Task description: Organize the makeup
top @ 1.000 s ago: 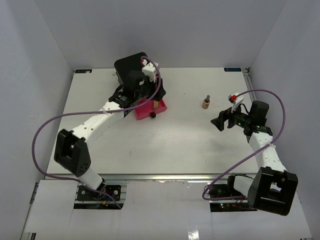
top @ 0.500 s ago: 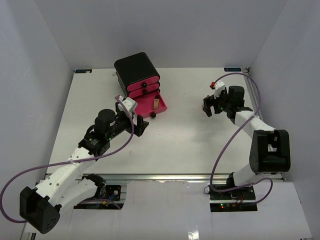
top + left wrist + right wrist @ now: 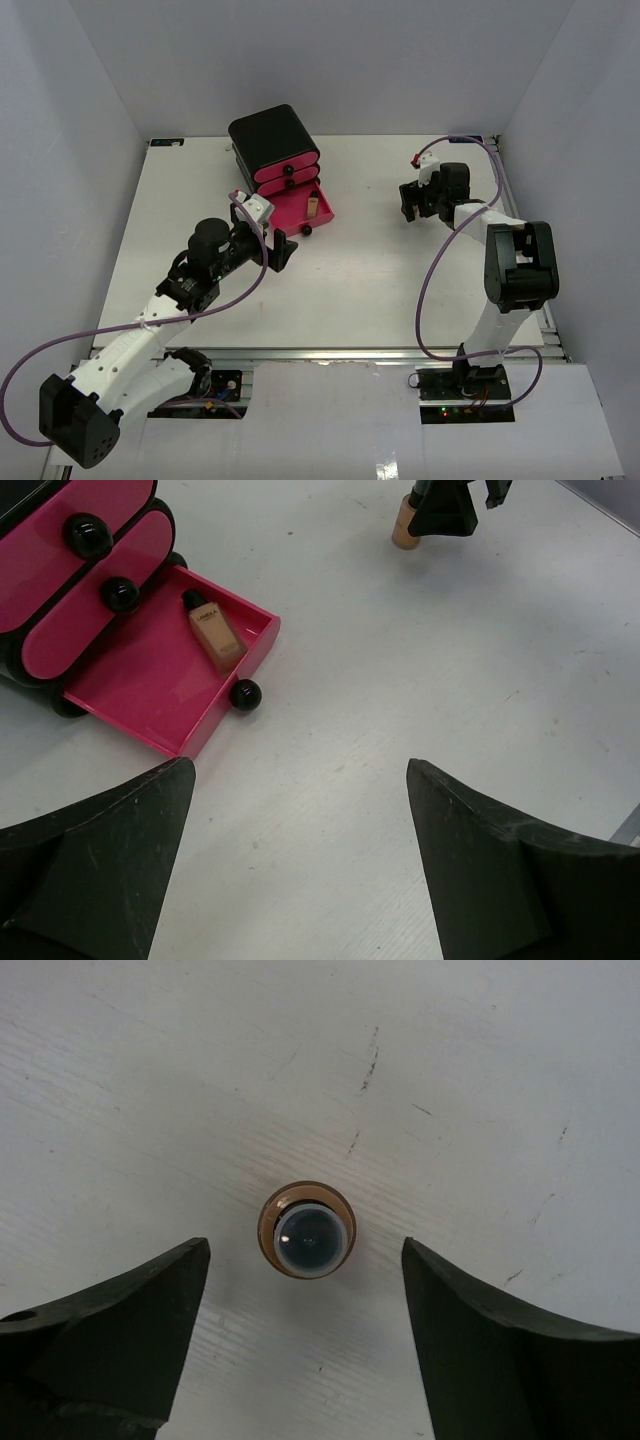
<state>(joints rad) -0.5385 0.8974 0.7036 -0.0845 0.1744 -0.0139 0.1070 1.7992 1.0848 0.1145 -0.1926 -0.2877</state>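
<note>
- Directly under the right wrist, on the far right part of the table point(image 3: 380, 270), the small tan bottle point(image 3: 306, 1230) stood upright, dark cap up, untouched
- Right gripper point(image 3: 303, 1260) hung over it with fingers spread wide, one on each side, holding nothing
- To do it well, I judged: drop straight down, keep the bottle centred, close on the body rather than the cap so it would not tip
- Well apart to the left, the open drawer point(image 3: 130, 695) of the black box point(image 3: 268, 130) held a foundation bottle point(image 3: 215, 632) lying flat
- Left gripper point(image 3: 300, 780) hovered near that drawer, fingers wide apart, empty
</note>
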